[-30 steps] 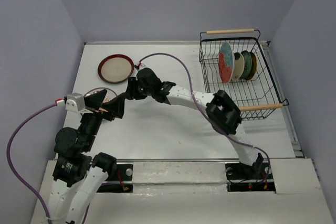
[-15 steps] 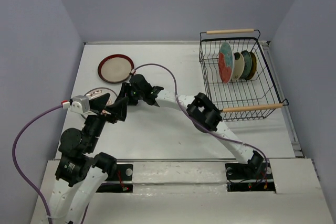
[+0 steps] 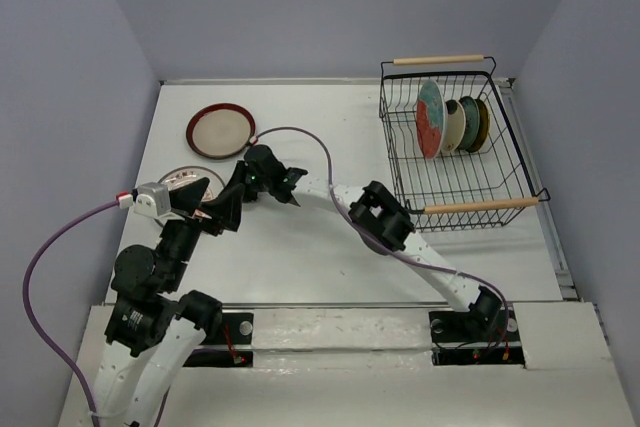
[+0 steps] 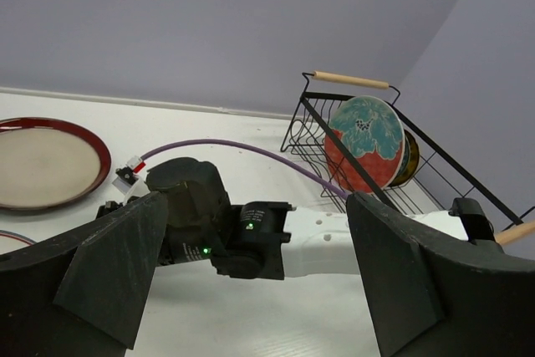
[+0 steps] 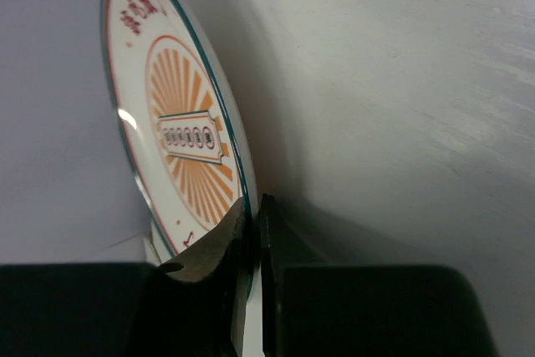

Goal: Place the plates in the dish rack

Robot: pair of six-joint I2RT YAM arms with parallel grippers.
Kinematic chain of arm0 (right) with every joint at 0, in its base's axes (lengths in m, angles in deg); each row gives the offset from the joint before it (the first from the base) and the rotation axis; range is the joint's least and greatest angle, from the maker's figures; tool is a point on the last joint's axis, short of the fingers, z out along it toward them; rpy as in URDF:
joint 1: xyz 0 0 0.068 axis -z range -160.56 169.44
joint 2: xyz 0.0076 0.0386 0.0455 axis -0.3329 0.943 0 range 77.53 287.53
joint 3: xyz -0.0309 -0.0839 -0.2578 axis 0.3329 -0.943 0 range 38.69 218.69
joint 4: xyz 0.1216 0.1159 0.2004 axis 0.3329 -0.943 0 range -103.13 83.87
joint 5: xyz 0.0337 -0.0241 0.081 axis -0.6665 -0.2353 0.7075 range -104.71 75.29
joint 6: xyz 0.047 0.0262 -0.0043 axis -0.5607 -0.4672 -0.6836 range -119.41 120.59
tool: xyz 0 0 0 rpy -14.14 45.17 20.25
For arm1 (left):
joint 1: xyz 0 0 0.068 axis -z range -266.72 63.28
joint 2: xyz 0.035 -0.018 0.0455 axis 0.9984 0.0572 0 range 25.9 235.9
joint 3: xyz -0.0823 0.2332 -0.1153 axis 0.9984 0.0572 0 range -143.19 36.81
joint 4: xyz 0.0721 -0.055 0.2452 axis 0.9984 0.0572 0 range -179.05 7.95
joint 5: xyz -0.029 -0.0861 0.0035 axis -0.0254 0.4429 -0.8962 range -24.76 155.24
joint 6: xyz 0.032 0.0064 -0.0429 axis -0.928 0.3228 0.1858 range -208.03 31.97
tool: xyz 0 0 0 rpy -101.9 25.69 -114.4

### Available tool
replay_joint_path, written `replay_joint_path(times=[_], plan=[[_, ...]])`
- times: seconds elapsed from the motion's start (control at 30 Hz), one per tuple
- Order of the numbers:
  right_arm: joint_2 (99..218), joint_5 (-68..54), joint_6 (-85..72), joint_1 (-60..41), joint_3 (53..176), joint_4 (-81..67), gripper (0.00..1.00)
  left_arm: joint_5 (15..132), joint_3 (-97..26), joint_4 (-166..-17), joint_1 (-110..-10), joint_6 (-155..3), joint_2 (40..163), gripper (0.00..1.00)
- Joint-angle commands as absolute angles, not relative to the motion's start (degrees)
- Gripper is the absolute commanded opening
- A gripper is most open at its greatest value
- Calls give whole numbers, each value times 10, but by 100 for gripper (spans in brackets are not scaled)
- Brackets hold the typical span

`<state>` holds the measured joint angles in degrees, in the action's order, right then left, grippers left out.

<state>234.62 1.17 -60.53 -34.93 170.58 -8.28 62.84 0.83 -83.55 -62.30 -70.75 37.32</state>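
The white plate with orange pattern (image 5: 180, 131) lies at the table's left; only part of it shows in the top view. My right gripper (image 5: 255, 206) is shut on its rim, reaching across the table to it (image 3: 226, 203). My left gripper (image 3: 200, 199) hovers open and empty over the same spot, with the right wrist lower down, beyond its fingers (image 4: 251, 290). The red-rimmed beige plate (image 3: 220, 132) lies flat at the back left (image 4: 42, 165). The dish rack (image 3: 500, 162) holds the floral plate (image 3: 430, 117), a cream plate (image 3: 455, 125) and a darker plate (image 3: 476, 123), all upright.
The right arm's purple cable (image 3: 300, 135) loops over the table between the beige plate and the rack. The rack's wooden handles (image 3: 438, 60) stick out at its far and near ends. Grey walls close in the table on three sides.
My right arm has moved a little left and down, its gripper now at the white plate beneath my left gripper. The left gripper shifted slightly. The plates in the rack are unchanged.
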Motion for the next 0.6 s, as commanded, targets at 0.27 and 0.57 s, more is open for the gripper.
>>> replay_joint_path(times=[0.27,0.57], plan=[[2046,-165,-481,-363,1428,-13,7,624,11,-859,-620,-723,369,99],[1740,-518,-207,-307,1260,-109,7,616,13,-852,-619,-723,363,99]])
